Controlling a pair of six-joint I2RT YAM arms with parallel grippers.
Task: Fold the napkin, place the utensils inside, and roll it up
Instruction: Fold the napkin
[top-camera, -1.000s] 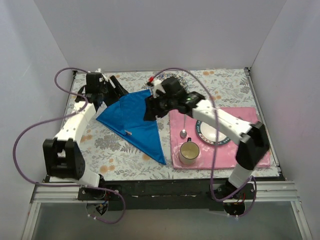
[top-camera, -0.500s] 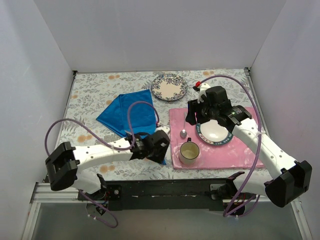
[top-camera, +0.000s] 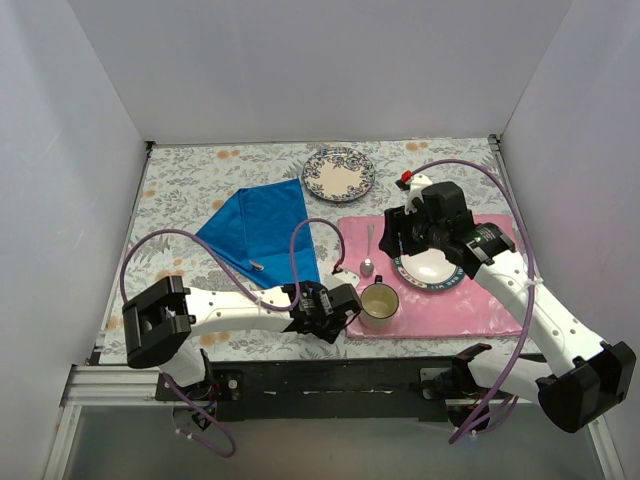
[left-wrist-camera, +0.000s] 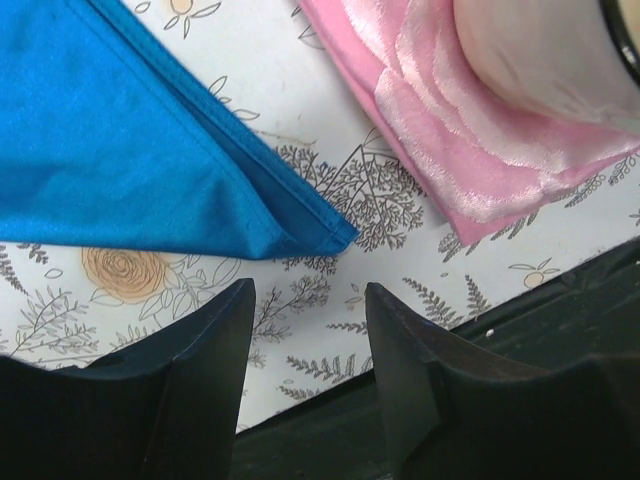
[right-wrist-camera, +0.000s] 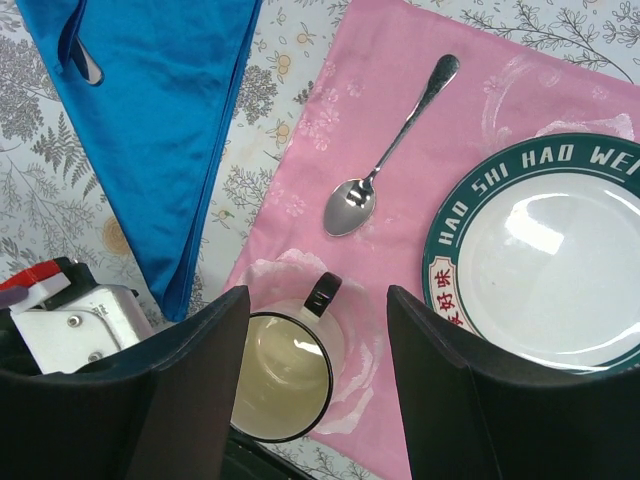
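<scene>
The blue napkin (top-camera: 262, 232) lies folded into a triangle left of the pink placemat (top-camera: 470, 310). Its near corner shows in the left wrist view (left-wrist-camera: 150, 150), just ahead of my open, empty left gripper (left-wrist-camera: 308, 292), which sits low by the table's near edge (top-camera: 335, 318). A silver utensil end (right-wrist-camera: 85, 60) pokes out of a fold in the napkin (right-wrist-camera: 150, 110). A small silver spoon (right-wrist-camera: 385, 165) lies on the placemat (top-camera: 368, 250). My right gripper (right-wrist-camera: 315, 300) (top-camera: 397, 238) is open and empty, above the placemat near the spoon and the plate's left edge.
A cream cup (top-camera: 380, 300) with a black rim stands on the placemat's near left corner (right-wrist-camera: 285, 375). A white plate with a green rim (top-camera: 430, 265) is to its right. A floral plate (top-camera: 338, 173) sits at the back. The black table edge (left-wrist-camera: 520, 330) is close to the left fingers.
The left arm swung from the napkin's far left side to its near corner beside the cup. The right arm drew off the napkin and moved right over the placemat.
</scene>
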